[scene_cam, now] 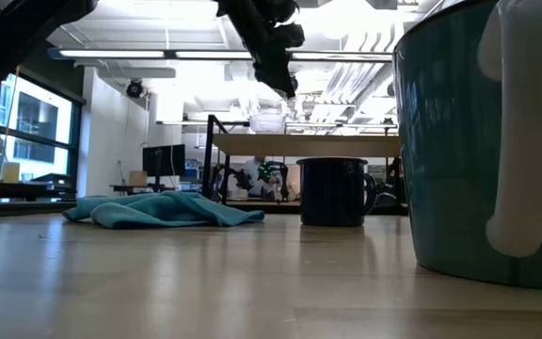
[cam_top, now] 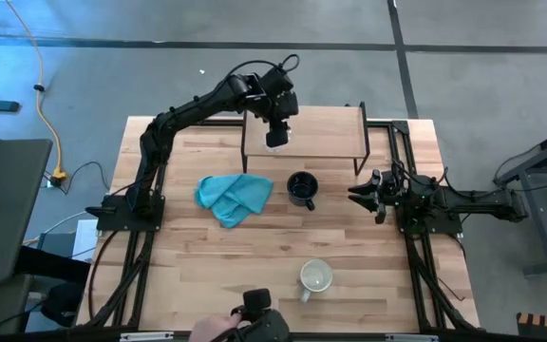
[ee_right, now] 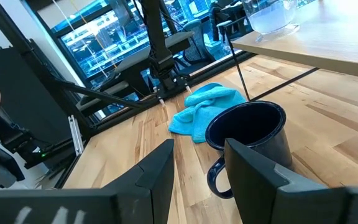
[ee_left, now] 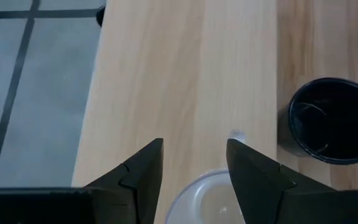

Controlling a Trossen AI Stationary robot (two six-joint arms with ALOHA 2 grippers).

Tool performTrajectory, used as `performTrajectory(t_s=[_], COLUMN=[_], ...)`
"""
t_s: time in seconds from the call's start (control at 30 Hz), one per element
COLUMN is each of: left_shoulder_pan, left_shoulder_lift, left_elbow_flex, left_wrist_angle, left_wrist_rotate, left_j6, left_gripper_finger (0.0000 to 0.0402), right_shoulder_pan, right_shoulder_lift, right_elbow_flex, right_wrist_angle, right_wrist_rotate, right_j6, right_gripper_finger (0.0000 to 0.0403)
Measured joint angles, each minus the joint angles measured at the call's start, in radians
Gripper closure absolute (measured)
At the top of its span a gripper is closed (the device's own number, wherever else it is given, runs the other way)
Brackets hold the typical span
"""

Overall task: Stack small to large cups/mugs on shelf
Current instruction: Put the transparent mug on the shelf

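Glass cup (cam_top: 277, 139) stood on the shelf (cam_top: 326, 128), directly under my left pincer (ee_left: 194, 163), whose fingers were partly open and held nothing. My right pincer (ee_right: 199, 158), also open and empty, faced the black mug (cam_top: 301, 188) on the surface (cam_top: 254, 256); the pale mug (cam_top: 315, 276) sat well apart. Lifting carelessly, I judged, could clip the cup's rim and tip it. Its clear walls were hard to make out from above.
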Motion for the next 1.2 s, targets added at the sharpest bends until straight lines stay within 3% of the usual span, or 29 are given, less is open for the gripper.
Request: performTrajectory(t_s=[0.5, 0.8, 1.2], left_shoulder_pan=[0.004, 0.058, 0.077], left_shoulder_lift=[-0.016, -0.028, -0.021], left_elbow_flex=[0.115, 0.116, 0.116], left_wrist_angle=[0.003, -0.268, -0.344], left_wrist_rotate=[-0.071, -0.102, -0.052], left_j6=[-0.094, -0.271, -0.433], left_gripper_finger=[0.0236, 0.0236, 0.0236], right_shoulder_pan=[0.0, 0.0, 0.0], right_shoulder_lift=[0.0, 0.015, 0.018], right_elbow_flex=[0.0, 0.0, 0.0], right_wrist_angle=[0.0, 0.0, 0.0], right_wrist_rotate=[0.0, 0.0, 0.0], right_j6=[-0.011, -0.017, 0.0], right_gripper_finger=[0.0269, 0.0269, 0.0269])
